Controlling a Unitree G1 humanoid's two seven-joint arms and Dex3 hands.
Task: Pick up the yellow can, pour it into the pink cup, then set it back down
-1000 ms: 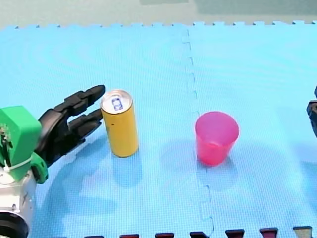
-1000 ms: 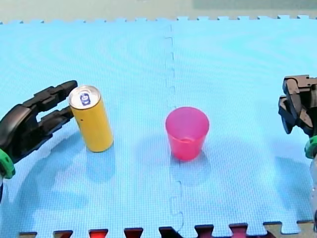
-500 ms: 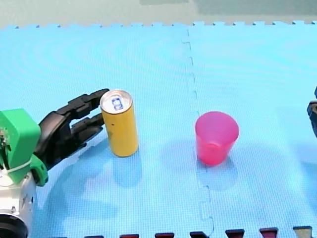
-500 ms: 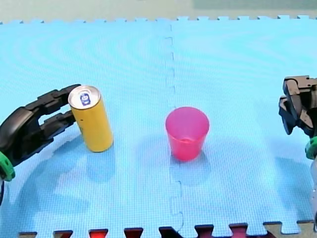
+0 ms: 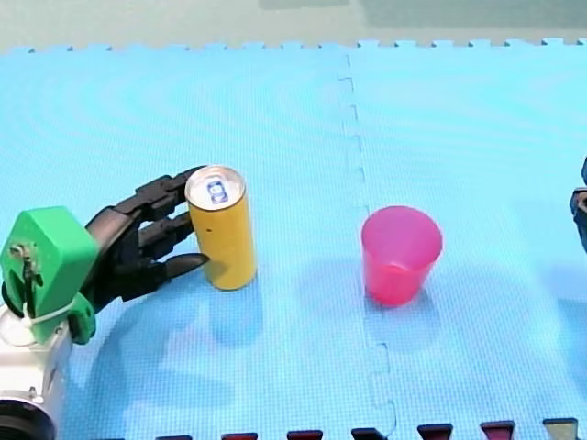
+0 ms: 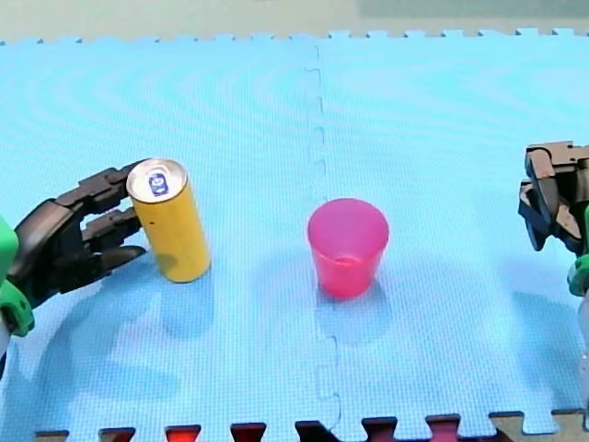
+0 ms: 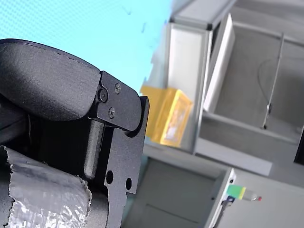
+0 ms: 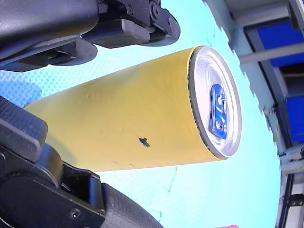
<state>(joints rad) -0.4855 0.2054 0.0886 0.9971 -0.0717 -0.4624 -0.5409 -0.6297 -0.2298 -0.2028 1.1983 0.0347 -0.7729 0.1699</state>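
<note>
The yellow can (image 5: 223, 234) stands upright on the blue foam mat (image 5: 293, 119), left of centre, its silver top facing up. My left hand (image 5: 186, 223) comes in from the left and is open beside it: the black fingers (image 5: 165, 194) lie against its far side and the thumb is just short of its lower near side. The second wrist view has the can (image 8: 133, 123) lying between those fingers (image 8: 128, 23) and the palm. The pink cup (image 5: 401, 252) stands upright to the can's right, well apart from it. My right hand (image 6: 552, 195) is at the mat's right edge, holding nothing.
A jigsaw seam (image 5: 353, 137) runs front to back through the mat, just left of the cup. The mat's toothed front edge (image 6: 276, 431) lies close below. The first wrist view looks past a black hand (image 7: 71, 118) to grey cabinets and a yellow box (image 7: 166, 116).
My left hand has edged in toward the can: the fingers are still open and the thumb now shows near its near side. Can, cup and right hand have not moved.
</note>
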